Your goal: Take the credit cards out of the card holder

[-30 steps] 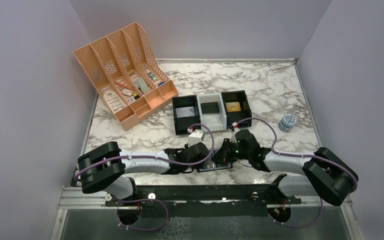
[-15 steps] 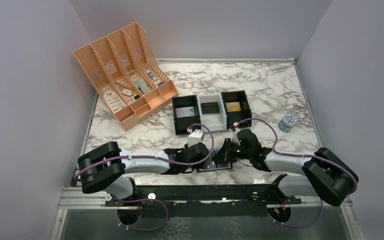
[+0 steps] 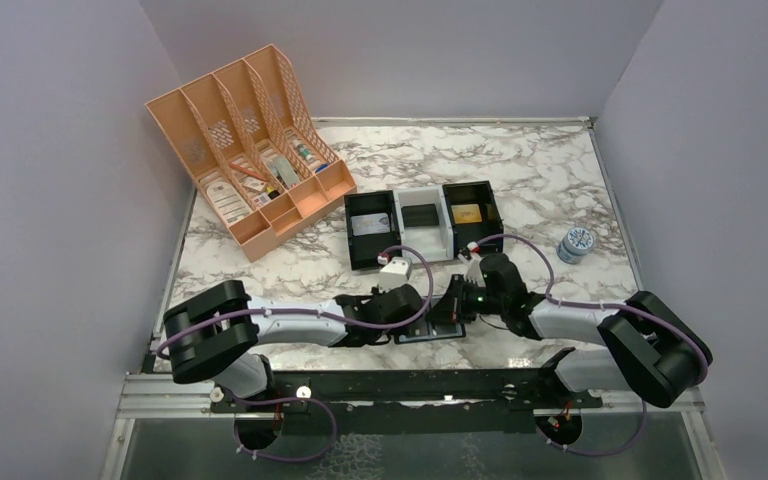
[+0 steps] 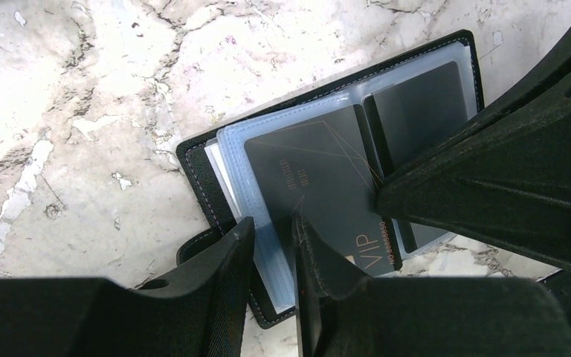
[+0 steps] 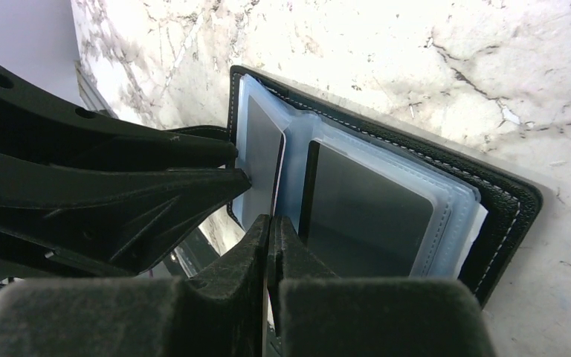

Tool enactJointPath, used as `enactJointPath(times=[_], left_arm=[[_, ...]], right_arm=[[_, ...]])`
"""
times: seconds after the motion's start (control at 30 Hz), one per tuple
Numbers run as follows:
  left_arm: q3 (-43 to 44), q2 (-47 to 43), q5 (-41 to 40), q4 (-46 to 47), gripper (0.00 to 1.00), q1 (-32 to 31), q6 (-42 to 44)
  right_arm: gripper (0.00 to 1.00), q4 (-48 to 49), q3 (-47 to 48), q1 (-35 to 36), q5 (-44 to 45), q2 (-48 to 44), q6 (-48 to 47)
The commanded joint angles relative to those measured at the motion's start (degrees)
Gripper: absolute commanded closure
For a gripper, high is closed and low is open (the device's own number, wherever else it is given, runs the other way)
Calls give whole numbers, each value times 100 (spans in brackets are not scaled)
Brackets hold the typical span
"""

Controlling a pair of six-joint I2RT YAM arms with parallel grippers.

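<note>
Open card holder [image 4: 342,108] lies on marble surface [image 4: 104,89] at near edge, btwn both arms; clear sleeve leaves fanned up. L gripper [image 4: 271,223]: jaws partly open, closing over a sleeve leaf at holder's near side. R gripper [image 5: 269,223]: jaws clenched on edge of a sleeve leaf w/ dark credit card [image 4: 320,178]; card looks still in its sleeve. Adjacent pocket holds second dark card [image 4: 416,111]. Farther back: black-and-white 3-compartment tray [image 3: 400,238], peach file organizer [image 3: 250,150] at L rear, small round tin [image 3: 576,243] at R.
</note>
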Motion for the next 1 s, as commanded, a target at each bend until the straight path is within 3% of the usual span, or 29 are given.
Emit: enactJointPath(times=[0.0, 0.07, 0.1, 0.13, 0.17, 0.4, 0.97], left_arm=[[-93, 351, -50, -480, 73, 22, -36], [-80, 371, -33, -478, 73, 22, -36], [-76, 375, -23, -478, 74, 22, 2656], [-69, 374, -27, -481, 74, 22, 380], [-67, 374, -26, -485, 74, 21, 104], [-83, 342, -19, -543, 75, 22, 83], [-128, 225, -61, -554, 78, 22, 24]], right_arm=[[97, 221, 55, -71, -428, 60, -187], [96, 228, 86, -85, -471, 153, -171], [95, 254, 92, -87, -478, 212, -139], [95, 304, 97, -93, -501, 271, -122], [95, 333, 113, -94, -524, 336, -118], [99, 493, 139, -101, -487, 485, -58], [99, -68, -102, -428, -498, -66, -376]])
